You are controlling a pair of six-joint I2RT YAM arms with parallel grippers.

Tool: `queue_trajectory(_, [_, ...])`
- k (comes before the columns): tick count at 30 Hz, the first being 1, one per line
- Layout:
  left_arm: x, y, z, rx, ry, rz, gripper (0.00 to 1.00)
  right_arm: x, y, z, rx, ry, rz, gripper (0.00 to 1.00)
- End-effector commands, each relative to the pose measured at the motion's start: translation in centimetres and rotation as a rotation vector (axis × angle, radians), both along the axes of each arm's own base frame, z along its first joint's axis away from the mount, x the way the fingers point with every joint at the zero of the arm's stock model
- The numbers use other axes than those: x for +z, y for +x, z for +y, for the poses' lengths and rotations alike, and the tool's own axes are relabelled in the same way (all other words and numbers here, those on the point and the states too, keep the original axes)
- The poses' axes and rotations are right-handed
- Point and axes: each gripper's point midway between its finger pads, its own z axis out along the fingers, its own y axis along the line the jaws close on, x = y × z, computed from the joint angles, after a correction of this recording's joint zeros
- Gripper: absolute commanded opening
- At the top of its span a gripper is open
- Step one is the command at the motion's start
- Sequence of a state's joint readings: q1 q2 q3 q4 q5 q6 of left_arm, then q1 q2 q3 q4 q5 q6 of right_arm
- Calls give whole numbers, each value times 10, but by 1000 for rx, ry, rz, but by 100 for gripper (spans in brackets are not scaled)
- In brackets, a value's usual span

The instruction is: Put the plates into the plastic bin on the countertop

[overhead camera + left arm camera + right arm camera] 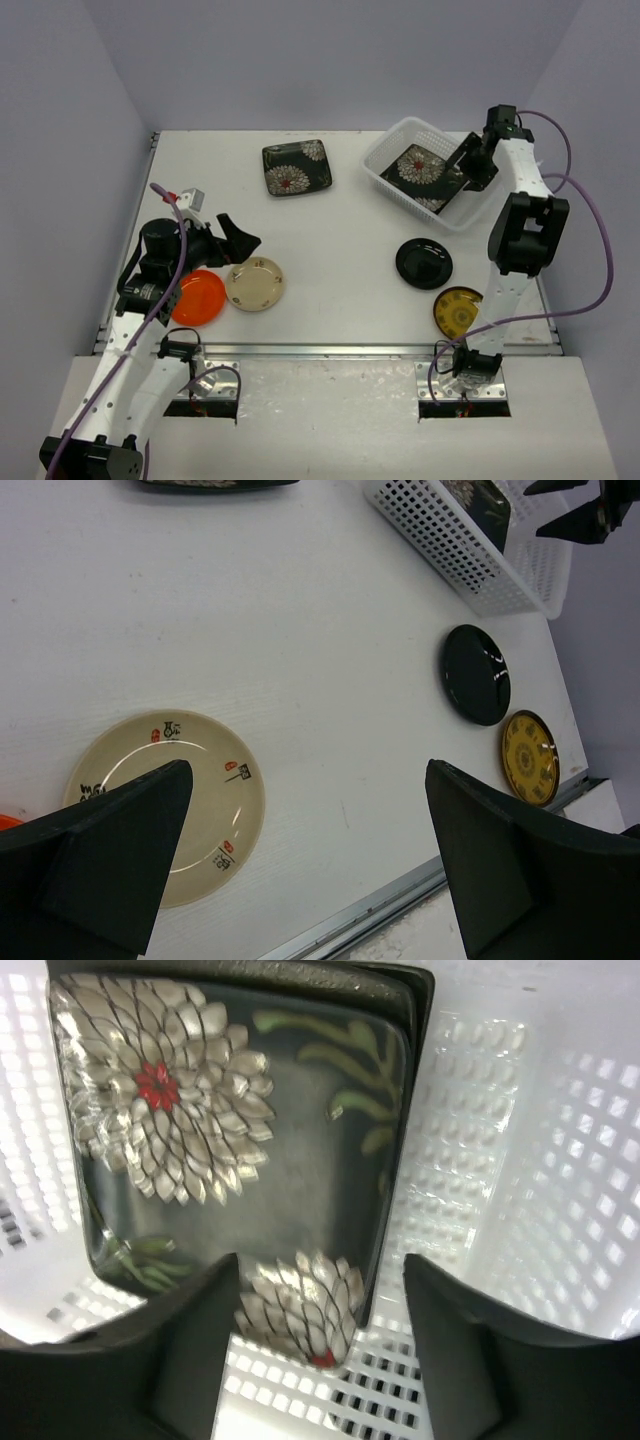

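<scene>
The white plastic bin (392,160) stands at the back right of the countertop (340,240). A square black floral plate (230,1130) lies inside it. My right gripper (320,1300) hangs open over that plate's near corner, holding nothing. A second floral plate (296,167) lies at the back middle. The orange plate (197,297) and the cream plate (256,283) lie at the front left. My left gripper (235,240) is open and empty high above the table, behind the cream plate (170,800). The black plate (424,263) and the yellow-patterned dark plate (458,311) lie at the front right. The teal-centred and amber-centred plates are hidden.
A metal rail (330,350) runs along the front edge. The right arm's upright link (520,240) stands beside the black and yellow-patterned plates. Grey walls close in the back and sides.
</scene>
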State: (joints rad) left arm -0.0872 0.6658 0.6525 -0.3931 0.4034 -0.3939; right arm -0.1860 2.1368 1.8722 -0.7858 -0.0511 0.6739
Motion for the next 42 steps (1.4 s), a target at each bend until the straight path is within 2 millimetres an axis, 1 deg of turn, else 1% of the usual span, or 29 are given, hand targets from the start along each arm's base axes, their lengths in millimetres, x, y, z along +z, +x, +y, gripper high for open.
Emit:
queue_trajectory(1, [8,5,0,3,7,-43,100,76,5,-1,-24,-46,-181,74])
queue_trajectory(2, [8,6,1,11,8,-41,100,81,4,0,-23,-45,-193,76])
queue_trajectory(3, [6,8,2,26,8,-30,100,89,5,3,-10,-39,-215,84])
queue_trajectory(4, [1,11,5,47,11,-6,100,106,5,8,7,-38,-257,84])
queue_trajectory(6, [-3,19,9,87,14,28,100,132,3,24,77,-27,-323,96])
queue_trajectory(8, [-6,35,12,156,-31,64,100,155,-4,56,190,-20,-384,99])
queue_trajectory(9, [-13,44,7,160,-70,107,100,169,-16,78,270,-27,-423,99])
queue_trajectory(11, [-30,72,0,172,-124,169,100,184,-37,105,367,-32,-487,99])
queue_trajectory(12, [-29,90,-3,180,-145,182,100,171,-57,123,421,7,-490,99])
queue_trajectory(13, [-29,111,-5,191,-161,197,100,152,-85,143,482,75,-489,99])
queue_trajectory(14, [-47,125,-4,217,-152,248,100,172,-108,159,530,151,-562,99])
queue_trajectory(15, [-44,143,-2,235,-147,242,100,172,-130,174,569,237,-614,99])
queue_trajectory(16, [-37,163,0,251,-144,222,100,165,-153,187,610,324,-655,99])
queue_trajectory(17, [-36,186,1,259,-124,208,100,158,-174,195,635,371,-672,99])
queue_trajectory(18, [-39,210,3,261,-94,196,100,150,-191,199,649,396,-679,99])
queue_trajectory(19, [-61,229,6,272,-52,247,100,145,-207,204,677,423,-682,99])
queue_trajectory(20, [-98,242,9,286,2,346,100,143,-223,209,715,452,-682,99])
queue_trajectory(22, [-88,279,7,241,29,342,100,140,-247,214,751,480,-697,99])
queue_trajectory(24, [-111,311,9,221,63,376,100,139,-270,218,790,518,-716,99])
queue_trajectory(25, [-131,321,11,219,79,395,100,137,-278,219,791,527,-704,99])
queue_trajectory(26, [-119,331,13,214,79,361,100,133,-280,219,786,537,-694,99])
queue_trajectory(27, [-131,345,16,203,72,372,100,135,-293,222,808,562,-708,99])
queue_trajectory(32, [-163,359,17,164,98,396,95,140,-317,223,813,591,-721,99])
queue_trajectory(33, [-165,361,16,154,102,392,94,142,-321,223,830,581,-736,99])
queue_trajectory(36, [-188,360,12,122,102,423,87,143,-326,220,838,542,-738,99])
queue_trajectory(37, [-189,360,9,99,83,423,82,143,-328,220,845,543,-736,99])
queue_trajectory(38, [-194,359,4,66,56,433,73,142,-329,221,847,548,-732,99])
queue_trajectory(41, [-221,354,1,36,9,502,44,135,-330,219,820,550,-720,99])
queue_trajectory(42, [-229,353,4,45,2,520,43,132,-329,217,797,540,-723,99])
